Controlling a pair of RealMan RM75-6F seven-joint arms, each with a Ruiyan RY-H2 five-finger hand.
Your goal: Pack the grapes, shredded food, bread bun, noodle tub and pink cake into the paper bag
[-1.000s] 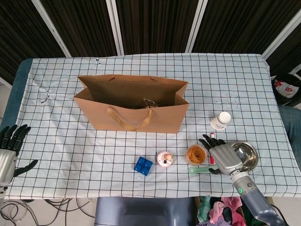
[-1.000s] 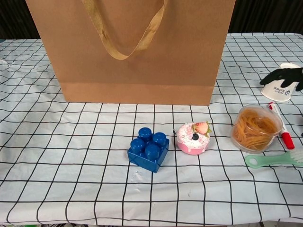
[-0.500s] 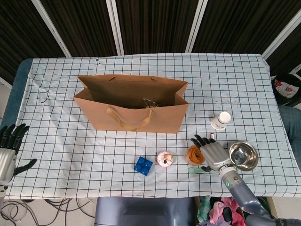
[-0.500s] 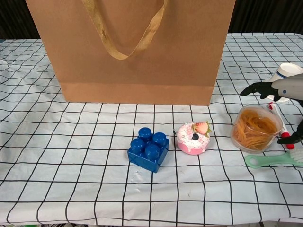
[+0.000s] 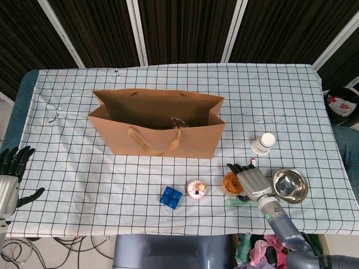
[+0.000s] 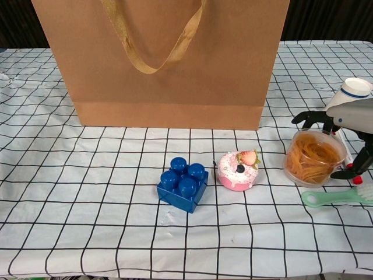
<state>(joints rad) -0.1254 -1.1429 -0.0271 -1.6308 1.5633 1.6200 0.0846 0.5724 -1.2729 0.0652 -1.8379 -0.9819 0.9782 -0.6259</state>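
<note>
The brown paper bag (image 5: 157, 131) stands open at mid-table, something dark showing inside; in the chest view the bag (image 6: 163, 58) fills the top. In front of it sits the pink cake (image 5: 196, 189), topped with a strawberry (image 6: 237, 170). To its right is the clear tub of orange shredded food (image 5: 230, 183) (image 6: 313, 158). My right hand (image 5: 253, 184) (image 6: 349, 114) wraps around that tub, fingers at its far side and thumb at its near right; the tub stays on the table. A white tub (image 5: 263, 143) (image 6: 352, 90) stands upright behind the hand. My left hand (image 5: 10, 179) hangs off the table's left edge, fingers spread.
A blue toy brick (image 5: 170, 197) (image 6: 183, 184) sits left of the cake. A green brush (image 5: 235, 203) (image 6: 335, 197) lies just in front of the shredded food tub, a red marker (image 6: 351, 172) at its right. A steel bowl (image 5: 290, 185) stands right of my right hand.
My right hand has moved left from beside the steel bowl to the shredded food tub and curled around it. The left hand has barely shifted.
</note>
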